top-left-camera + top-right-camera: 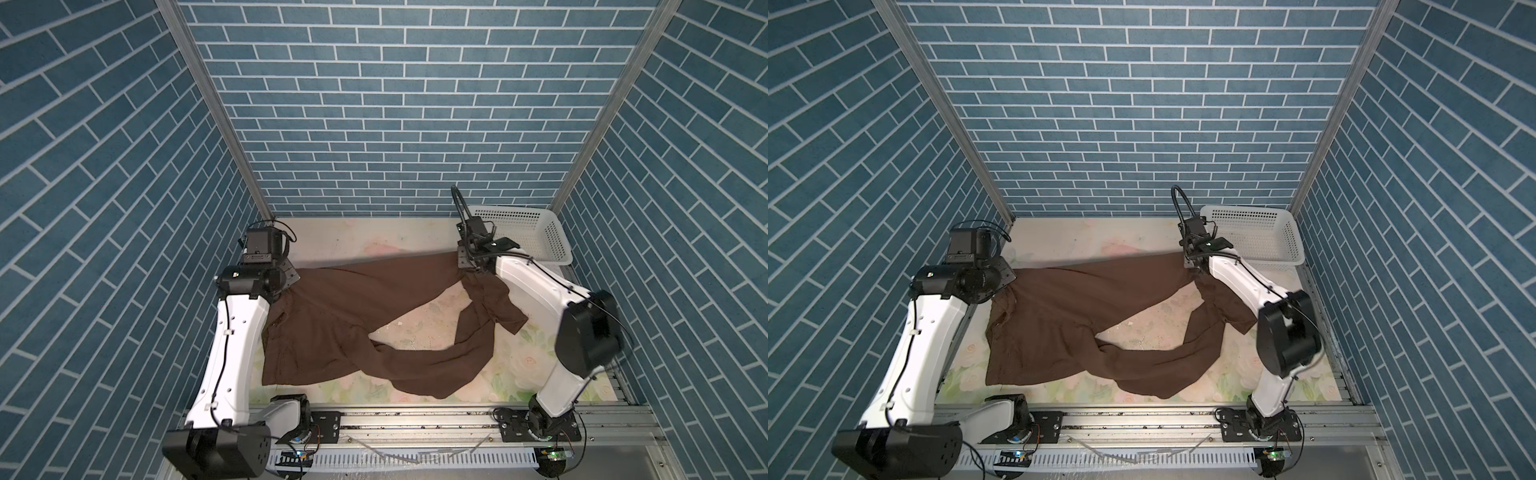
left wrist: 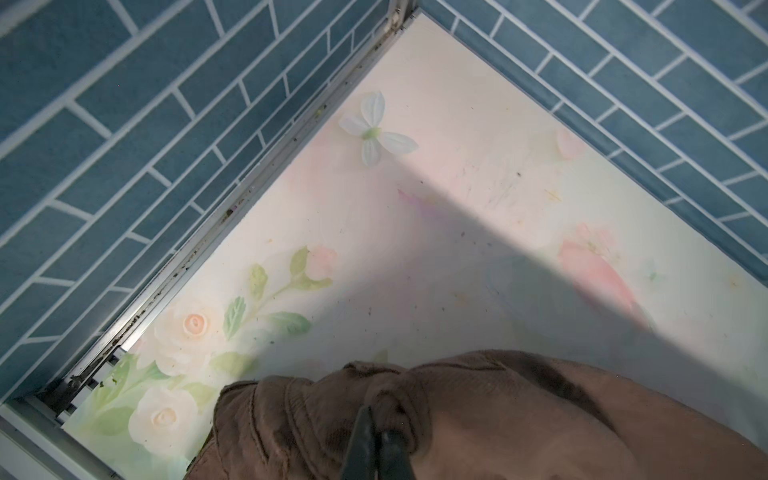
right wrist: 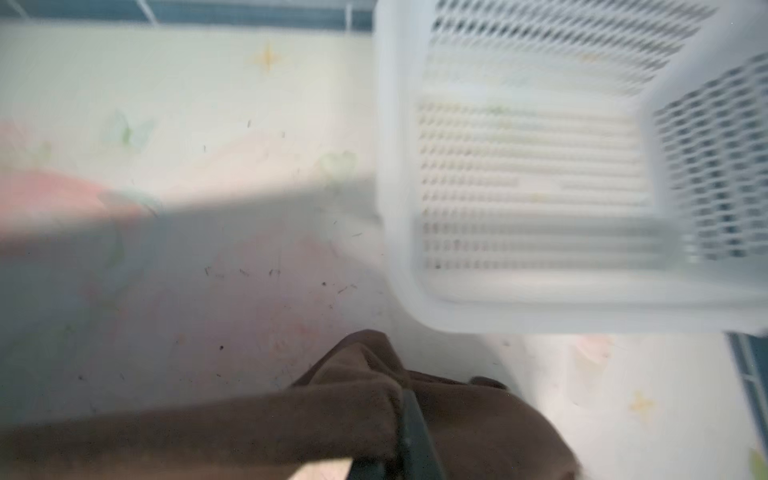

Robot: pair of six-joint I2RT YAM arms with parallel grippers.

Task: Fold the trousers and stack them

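Table [image 1: 374, 239], floral print, is seen spanning the cell in both top views; the trousers [image 1: 332, 307], dark brown, are spread over most of it, unfolded; the waist end is bunched at the left, with a flat panel running toward the near edge; one leg is stretched along the far side from left to right, its far edge drawn taut between the two grippers; the other leg is trailed along the near side, then curved up toward the far right, so a bare patch of table is enclosed between the legs; a loose flap is draped just beside the right arm. Basket [image 1: 536, 232], white and perforated, is parked in the far right corner, apart from the cloth. Left gripper [image 2: 376, 436] is set at the far left; jaws narrow, a fold of waistband pinched between the fingers [image 2: 359, 440]. Right gripper [image 1: 466, 266] is set near the basket; cloth is pulled up to a peak at it and gripped; wrist view blurred, both fingers made out.
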